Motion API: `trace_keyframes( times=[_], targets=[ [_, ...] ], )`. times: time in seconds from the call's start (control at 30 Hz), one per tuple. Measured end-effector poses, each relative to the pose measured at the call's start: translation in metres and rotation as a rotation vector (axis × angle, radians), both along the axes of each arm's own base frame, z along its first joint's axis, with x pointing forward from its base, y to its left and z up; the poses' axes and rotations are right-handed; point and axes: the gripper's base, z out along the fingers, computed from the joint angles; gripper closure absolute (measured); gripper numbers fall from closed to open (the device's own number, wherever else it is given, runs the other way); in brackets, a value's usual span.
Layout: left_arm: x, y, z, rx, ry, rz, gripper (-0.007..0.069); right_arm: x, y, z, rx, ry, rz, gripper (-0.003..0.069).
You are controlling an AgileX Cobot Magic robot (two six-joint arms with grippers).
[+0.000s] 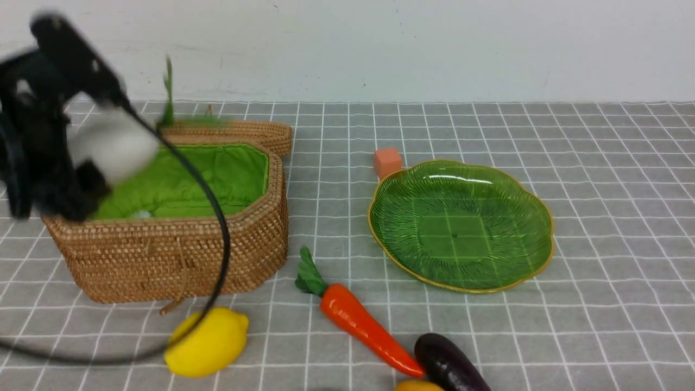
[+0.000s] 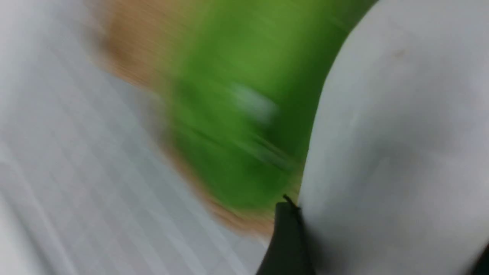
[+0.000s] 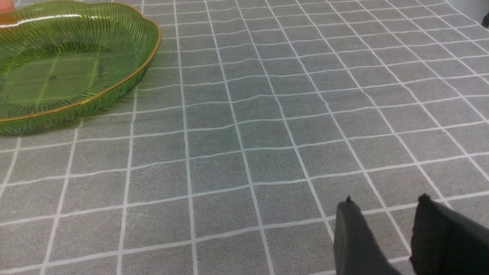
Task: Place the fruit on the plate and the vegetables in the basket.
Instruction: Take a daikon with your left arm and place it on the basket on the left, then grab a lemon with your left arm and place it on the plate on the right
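left pincer (image 1: 103,145): clenched wide across the white radish (image 2: 401,152), over the basket's left half. The green leaf tips (image 1: 168,89) stick up past the basket's back rim. Both views of this are smeared.
why: the radish is a vegetable, so the basket (image 1: 179,260) is its target. The height reads as rim clearance before a drop.
right pincer (image 3: 397,233): released, jaws part-way apart with nothing between them. It sits low over bare tabletop (image 3: 248,133), well right of the basket, likely parked for fruit work.
basket: open, with the lid (image 1: 255,133) propped behind its back wall. The lime lining (image 1: 217,174) is mostly bare. One small pale patch on it is too blurred to identify.
plate (image 1: 460,225): right of the basket, nothing on it.
lemon (image 1: 206,342): on the tabletop just in front of the basket's near wall.
carrot (image 1: 358,320): off the basket's near right corner.
eggplant (image 1: 450,364): further out the same way. The mango (image 1: 418,386) shows as a sliver beside it.
maroon fruit: not in view.
progress: early, by the look of it, with nothing sorted yet.
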Motion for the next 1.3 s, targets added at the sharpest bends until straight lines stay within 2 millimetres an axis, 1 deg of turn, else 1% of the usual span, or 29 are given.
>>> trace_keyframes(
  times=[0.03,0.1,0.17,0.23,0.33,0.4,0.5,0.53,0.6,0.67,0.77,0.8,0.9,0.93,0.97,1.0,1.07,1.1,1.13,1.2,1.23,1.3],
  targets=[
    [0.011,-0.001,-0.002,0.011,-0.048,-0.013,0.0104,0.0,0.0,0.0,0.0,0.0,0.0,0.0419],
    [0.026,-0.003,-0.011,0.03,-0.075,-0.03,0.0104,0.0,0.0,0.0,0.0,0.0,0.0,0.0419],
    [0.042,-0.005,-0.027,0.041,-0.074,-0.045,0.0104,0.0,0.0,0.0,0.0,0.0,0.0,0.0419],
    [0.054,-0.006,-0.045,0.06,-0.036,-0.055,0.0104,0.0,0.0,0.0,0.0,0.0,0.0,0.0419],
    [0.064,-0.007,-0.065,0.079,0.021,-0.058,0.0104,0.0,0.0,0.0,0.0,0.0,0.0,0.0419],
    [0.067,-0.007,-0.072,0.071,0.041,-0.05,0.0104,0.0,0.0,0.0,0.0,0.0,0.0,0.0419],
    [0.068,-0.007,-0.073,0.056,0.046,-0.037,0.0099,0.0,0.0,0.0,0.0,0.0,0.0,0.0419],
    [0.067,-0.007,-0.074,0.045,0.055,-0.024,0.0067,0.0,0.0,0.0,0.0,0.0,0.0,0.0419],
    [0.066,-0.007,-0.074,0.035,0.063,-0.012,0.0035,0.0,0.0,0.0,0.0,0.0,0.0,0.0419],
    [0.06,-0.006,-0.072,0.004,0.086,0.022,-0.0027,0.0,0.0,0.0,0.0,0.0,0.0,0.0419],
    [0.047,-0.005,-0.063,-0.037,0.096,0.05,-0.0038,0.0,0.0,0.0,0.0,0.0,0.0,0.0419],
    [0.046,-0.005,-0.062,-0.041,0.096,0.052,-0.0037,0.0,0.0,0.0,0.0,0.0,0.0,0.0419],
    [0.021,-0.008,-0.046,-0.152,0.074,0.07,0.0,0.0,0.0,0.0,0.0,0.0,0.0,0.0419],
    [0.011,-0.013,-0.042,-0.209,0.074,0.072,0.0022,0.0,0.0,0.0,0.0,0.0,0.0,0.0419],
    [0.009,-0.013,-0.042,-0.22,0.076,0.073,0.0022,0.0,0.0,0.0,0.0,0.0,0.0,0.0419],
    [-0.004,-0.022,-0.041,-0.294,0.104,0.069,0.005,0.0,0.0,0.0,0.0,0.0,0.0,0.0419],
    [-0.021,-0.038,-0.047,-0.408,0.205,0.066,0.0076,0.0,0.0,0.0,0.0,0.0,0.0,0.0419],
    [-0.022,-0.04,-0.048,-0.416,0.216,0.066,0.0079,0.0,0.0,0.0,0.0,0.0,0.0,0.0419],
    [-0.032,-0.05,-0.056,-0.458,0.322,0.068,0.0087,0.0,0.0,0.0,0.0,0.0,0.0,0.0419],
    [-0.037,-0.056,-0.063,-0.471,0.391,0.08,0.009,0.0,0.0,0.0,0.0,0.0,0.0,0.0419],
    [-0.037,-0.06,-0.075,-0.462,0.463,0.103,0.0092,0.0,0.0,0.0,0.0,0.0,0.0,0.0419],
    [-0.033,-0.06,-0.085,-0.449,0.498,0.136,0.0092,0.0,0.0,0.0,0.0,0.0,0.0,0.0419]
  ],
)
